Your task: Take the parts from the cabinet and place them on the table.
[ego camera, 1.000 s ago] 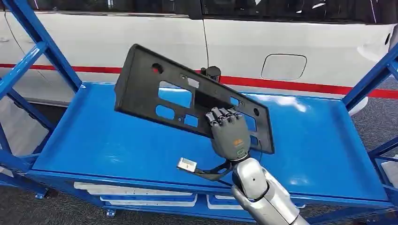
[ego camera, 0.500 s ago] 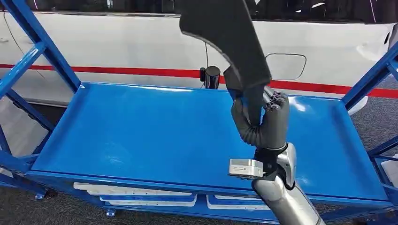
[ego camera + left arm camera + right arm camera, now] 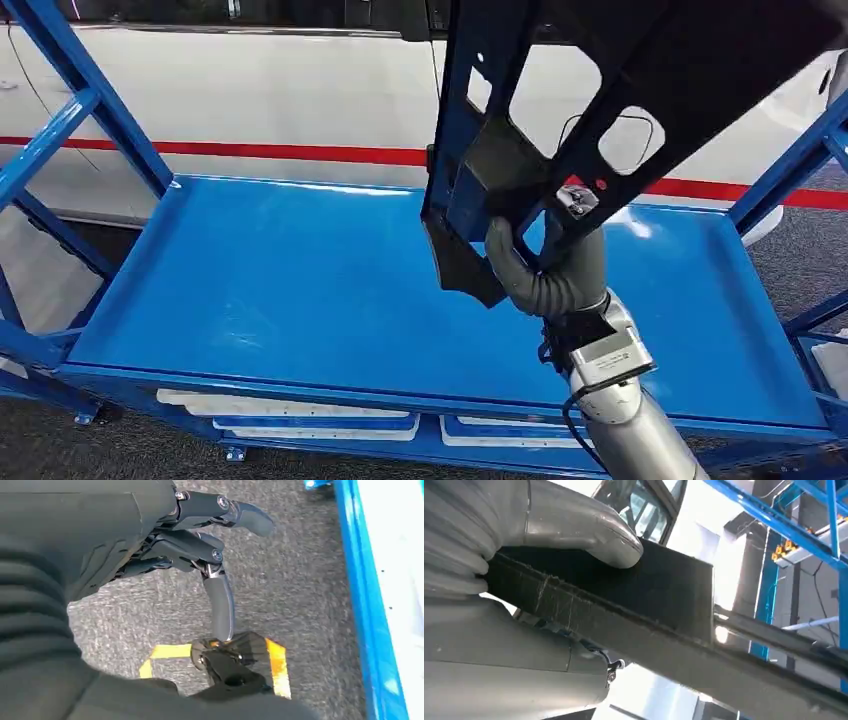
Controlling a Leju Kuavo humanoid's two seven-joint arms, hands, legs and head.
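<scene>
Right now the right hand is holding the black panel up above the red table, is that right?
Not quite: the table is blue, not red, as the head view shows. The right hand does hold the black panel raised above it.

Blue tabletop (image 3: 300,290) open; frame posts (image 3: 90,95) flank.

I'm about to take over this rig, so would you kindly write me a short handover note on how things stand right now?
Right hand: grips the black plastic panel near the middle, holding it raised and tilted above the blue table; in the right wrist view the thumb presses on the panel's face.
Left hand: holds nothing, fingers apart, hanging over the grey carpet beside the table's edge.
Done: the panel is out of the cabinet and over the table.
Left: lower it flat onto the table, let go, then go back for any further parts.
</scene>
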